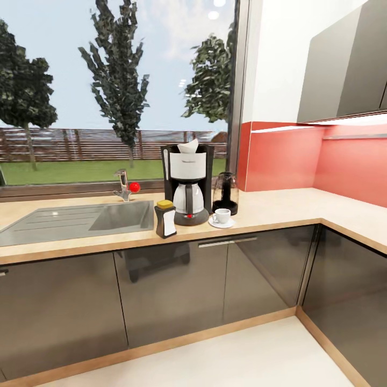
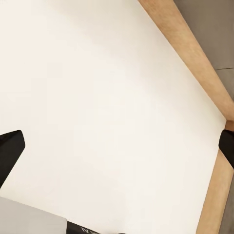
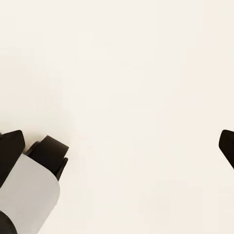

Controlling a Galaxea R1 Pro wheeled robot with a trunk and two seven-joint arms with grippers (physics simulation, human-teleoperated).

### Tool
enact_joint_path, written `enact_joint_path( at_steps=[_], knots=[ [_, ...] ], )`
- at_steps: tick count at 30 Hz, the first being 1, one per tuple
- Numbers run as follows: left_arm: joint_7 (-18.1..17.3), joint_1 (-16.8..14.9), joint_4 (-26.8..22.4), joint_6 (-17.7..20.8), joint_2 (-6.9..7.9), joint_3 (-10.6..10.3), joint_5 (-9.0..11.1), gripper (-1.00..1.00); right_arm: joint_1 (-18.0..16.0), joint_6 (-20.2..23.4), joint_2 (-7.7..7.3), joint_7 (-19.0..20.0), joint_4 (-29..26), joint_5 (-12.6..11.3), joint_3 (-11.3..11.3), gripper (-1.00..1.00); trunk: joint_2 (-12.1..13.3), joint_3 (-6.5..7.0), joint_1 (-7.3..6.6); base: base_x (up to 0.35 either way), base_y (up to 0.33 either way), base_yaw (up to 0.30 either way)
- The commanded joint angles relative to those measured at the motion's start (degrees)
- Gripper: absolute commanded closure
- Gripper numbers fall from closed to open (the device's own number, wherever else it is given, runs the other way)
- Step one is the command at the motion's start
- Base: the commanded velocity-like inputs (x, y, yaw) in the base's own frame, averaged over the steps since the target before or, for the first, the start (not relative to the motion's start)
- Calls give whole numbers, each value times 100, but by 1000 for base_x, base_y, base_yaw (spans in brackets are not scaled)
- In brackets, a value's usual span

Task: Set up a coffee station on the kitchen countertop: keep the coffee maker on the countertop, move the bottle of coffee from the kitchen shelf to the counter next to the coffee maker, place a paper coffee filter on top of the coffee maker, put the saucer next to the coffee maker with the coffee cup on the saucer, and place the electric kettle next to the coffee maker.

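Looking ahead, you see the coffee maker (image 1: 186, 184) on the kitchen countertop surface (image 1: 279, 207), the paper coffee filter (image 1: 189, 146) on top of it. Its neighbours: the bottle of coffee (image 1: 165, 219) left, electric kettle (image 1: 225, 193) right, coffee cup (image 1: 221, 215) on its saucer (image 1: 221, 223). Your left end effector (image 2: 119, 146) and right end effector (image 3: 119, 144) hang spread wide over the pale floor (image 2: 107, 97), holding nothing.

The countertop (image 1: 279, 207) is matt light wood-grain, the cabinet fronts (image 1: 172, 290) glossy dark grey and mirror-like. The sink (image 1: 70, 221) is dull grey, the tap (image 1: 122, 183) shiny metal. The kettle (image 1: 225, 192) is dark see-through glass; the filter (image 1: 188, 146) white paper.
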Motion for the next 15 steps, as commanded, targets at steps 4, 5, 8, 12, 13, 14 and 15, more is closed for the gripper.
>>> enact_joint_path(
  at_steps=[4, 5, 8, 12, 13, 14, 15],
  knots=[
    [-22, -3, 2, 42, 1, 45, -10, -100, -4, -14, 4, 10, 6, 44, -46, -100, -3, -6, -1, 0, 0, 0],
    [-22, -3, 2, 42, 1, 45, -10, -100, -4, -14, 6, 10, 8, 41, -46, -100, -3, -6, -1, 0, 0, 0],
    [-22, -3, 2, 42, 1, 44, -10, -100, -4, -14, 19, 10, 10, 39, -46, -100, -3, -6, -1, 0, 0, 0],
    [-18, -3, 2, 42, 1, 37, -10, -100, -4, -14, 35, 10, 11, 37, -46, -100, -3, -6, -1, 0, 0, 0],
    [-18, -3, 2, 42, 1, 37, -10, -100, -4, -14, 36, 10, 11, 37, -46, -100, -3, -6, -1, 0, 0, 0],
    [-17, -3, 2, 42, 1, 37, -10, -100, -4, -14, 36, 10, 11, 37, -46, -100, -3, -6, -1, 0, 0, 0],
    [-18, -3, 2, 42, 1, 37, -10, -100, -4, -14, 36, 10, 11, 37, -46, -100, -3, -6, -1, 0, 0, 0]
  ],
)
